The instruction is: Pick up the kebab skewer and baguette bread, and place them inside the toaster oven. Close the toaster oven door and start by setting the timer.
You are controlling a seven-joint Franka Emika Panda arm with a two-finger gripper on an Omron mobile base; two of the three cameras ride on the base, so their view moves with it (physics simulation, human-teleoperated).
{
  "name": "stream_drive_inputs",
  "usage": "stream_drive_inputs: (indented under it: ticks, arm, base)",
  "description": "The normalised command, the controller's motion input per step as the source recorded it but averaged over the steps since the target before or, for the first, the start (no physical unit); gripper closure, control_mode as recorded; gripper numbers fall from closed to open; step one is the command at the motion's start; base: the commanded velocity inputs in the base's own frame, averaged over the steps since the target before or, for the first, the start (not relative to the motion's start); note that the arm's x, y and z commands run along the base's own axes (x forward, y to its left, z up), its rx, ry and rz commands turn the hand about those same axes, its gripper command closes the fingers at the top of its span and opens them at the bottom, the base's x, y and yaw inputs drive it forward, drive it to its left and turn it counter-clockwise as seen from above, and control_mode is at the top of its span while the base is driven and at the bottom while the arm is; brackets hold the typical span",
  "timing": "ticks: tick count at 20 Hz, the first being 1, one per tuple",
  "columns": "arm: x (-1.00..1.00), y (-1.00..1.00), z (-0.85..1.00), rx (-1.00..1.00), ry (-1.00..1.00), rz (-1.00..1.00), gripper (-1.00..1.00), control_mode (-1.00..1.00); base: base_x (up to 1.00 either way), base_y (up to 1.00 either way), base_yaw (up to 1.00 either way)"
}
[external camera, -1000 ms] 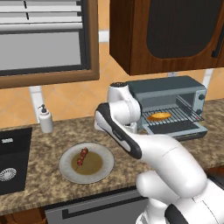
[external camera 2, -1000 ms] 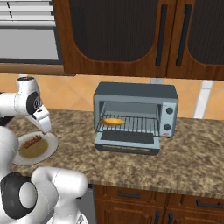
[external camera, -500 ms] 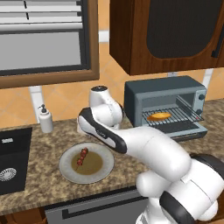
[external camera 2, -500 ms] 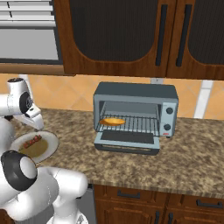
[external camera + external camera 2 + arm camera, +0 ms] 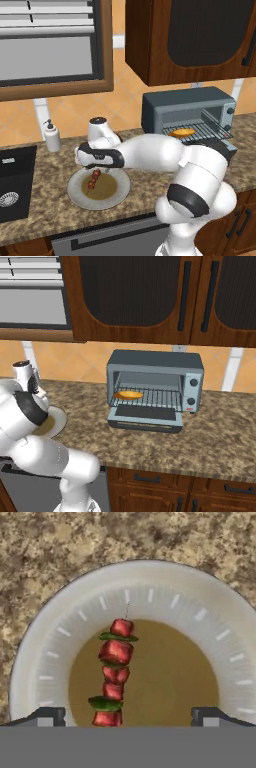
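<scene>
- The baguette (image 5: 181, 132) lies on the wire rack inside the toaster oven (image 5: 187, 116), so that half of the loading is judged complete.
- The oven door (image 5: 145, 420) hangs open, folded down flat in front of the cavity.
- The kebab skewer (image 5: 114, 672) lies on the plate (image 5: 210, 617), left of the plate's centre in the hand view, untouched.
- The gripper (image 5: 128, 716) hovers above the plate with its jaws spread wide and nothing between them.
- Step in hand, as judged: fetching the skewer.
- The next move calls for shifting towards the skewer so the stick sits between the fingertips, descending, then closing on it.
- Door closing and timer setting are not yet done.
</scene>
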Motion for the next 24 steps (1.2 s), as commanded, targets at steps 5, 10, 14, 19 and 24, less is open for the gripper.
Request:
stream_drive_inputs:
  ticks: [5, 10, 14, 19, 24]
  arm:
    - [0.28, 0.2, -0.66, 0.0, 0.0, -0.01, -1.0, -1.0]
    - [0.0, 0.01, -0.28, 0.0, 0.0, 0.0, -1.0, -1.0]
    - [-0.04, 0.0, -0.3, 0.0, 0.0, 0.0, -1.0, -1.0]
    - [-0.14, 0.0, -0.4, 0.0, 0.0, 0.0, 1.0, -1.0]
    - [0.0, 0.0, -0.1, 0.0, 0.0, 0.0, 1.0, -1.0]
  base:
    - [0.0, 0.0, 0.0]
    - [0.0, 0.0, 0.0]
    - [0.0, 0.0, 0.0]
    - [0.0, 0.0, 0.0]
    - [0.0, 0.0, 0.0]
